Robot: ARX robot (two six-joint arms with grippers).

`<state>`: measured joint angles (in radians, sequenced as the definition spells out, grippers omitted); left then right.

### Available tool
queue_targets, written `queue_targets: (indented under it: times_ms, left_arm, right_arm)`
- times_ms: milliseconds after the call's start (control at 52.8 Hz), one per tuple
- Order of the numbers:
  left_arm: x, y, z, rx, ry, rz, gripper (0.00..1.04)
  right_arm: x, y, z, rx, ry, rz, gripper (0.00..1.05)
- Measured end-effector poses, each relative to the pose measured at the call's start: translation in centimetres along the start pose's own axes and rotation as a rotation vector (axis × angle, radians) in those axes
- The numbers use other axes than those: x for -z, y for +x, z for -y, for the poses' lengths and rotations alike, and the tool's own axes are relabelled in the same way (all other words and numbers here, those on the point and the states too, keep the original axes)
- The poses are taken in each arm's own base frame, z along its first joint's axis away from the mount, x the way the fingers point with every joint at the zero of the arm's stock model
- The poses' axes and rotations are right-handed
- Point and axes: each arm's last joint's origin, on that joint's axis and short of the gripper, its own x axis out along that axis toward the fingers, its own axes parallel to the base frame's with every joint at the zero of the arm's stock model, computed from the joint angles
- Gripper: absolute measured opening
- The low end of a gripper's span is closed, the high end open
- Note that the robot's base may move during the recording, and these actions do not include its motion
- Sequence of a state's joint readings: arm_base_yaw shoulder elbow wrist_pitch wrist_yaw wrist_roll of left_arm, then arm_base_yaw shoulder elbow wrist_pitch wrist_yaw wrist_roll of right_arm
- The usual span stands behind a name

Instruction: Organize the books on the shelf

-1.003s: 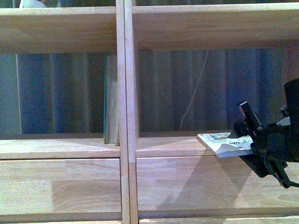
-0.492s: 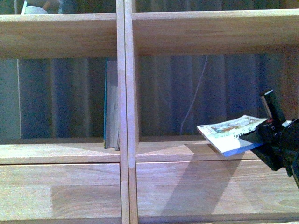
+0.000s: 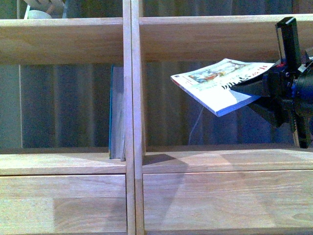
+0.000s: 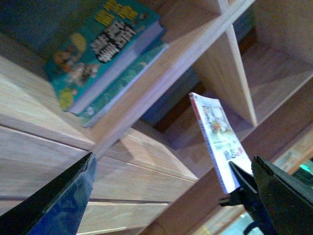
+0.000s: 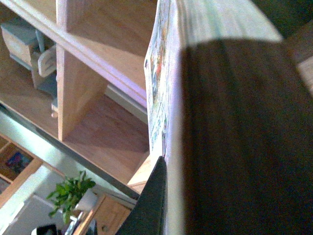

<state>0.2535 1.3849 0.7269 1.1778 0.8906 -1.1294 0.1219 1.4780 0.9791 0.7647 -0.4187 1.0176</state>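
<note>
1. The left gripper (image 4: 171, 164) is spread wide and empty; only its fingertips show.
2. The right gripper (image 3: 266, 88), cut off at the frame edge, clamps the white book (image 3: 215, 83), tilted in mid-air before the shelf's (image 3: 195, 36) right compartment.
3. The teal book (image 3: 116, 115) stands upright against the divider in the left compartment, seen edge-on.

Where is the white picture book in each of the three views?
Front view: white book upper right, tilted.
Left wrist view: white book mid-frame, cover showing, near the divider.
Right wrist view: white book close up, edge-on.
Shared landmark: the shelf's upright divider.
</note>
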Motion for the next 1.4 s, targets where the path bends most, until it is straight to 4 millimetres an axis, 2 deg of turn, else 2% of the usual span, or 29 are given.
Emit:
queue_targets:
  times_ms: [95, 208, 265, 454, 757, 1060, 1401]
  left_arm:
    - [0.5, 2.6, 1.0, 0.121, 0.007, -0.055, 0.98]
    - [1.5, 5.5, 3.3, 0.289, 0.045, -0.114, 0.98]
    - [2.0, 6.5, 3.8, 0.327, 0.043, -0.128, 0.98]
    - [3.4, 9.2, 3.1, 0.351, -0.008, -0.146, 0.98]
    - [2.7, 10.8, 2.5, 0.361, -0.002, -0.104, 0.98]
    - [1.3, 11.4, 2.3, 0.370, 0.005, -0.050, 0.97]
    - [1.3, 11.2, 2.2, 0.359, 0.008, -0.017, 0.55]
  right_arm:
    - [0.2, 0.6, 0.0, -0.013, -0.014, -0.020, 0.07]
    - [0.6, 1.4, -0.2, -0.033, -0.010, -0.043, 0.07]
    - [0.9, 1.7, -0.4, -0.046, -0.008, -0.054, 0.07]
    - [2.3, 2.8, -2.6, -0.122, -0.005, -0.101, 0.07]
    - [5.2, 4.9, -5.9, -0.236, 0.012, -0.184, 0.07]
    - [9.2, 6.4, -6.6, -0.291, 0.030, -0.320, 0.07]
    - [10.0, 6.5, -7.1, -0.334, 0.031, -0.328, 0.07]
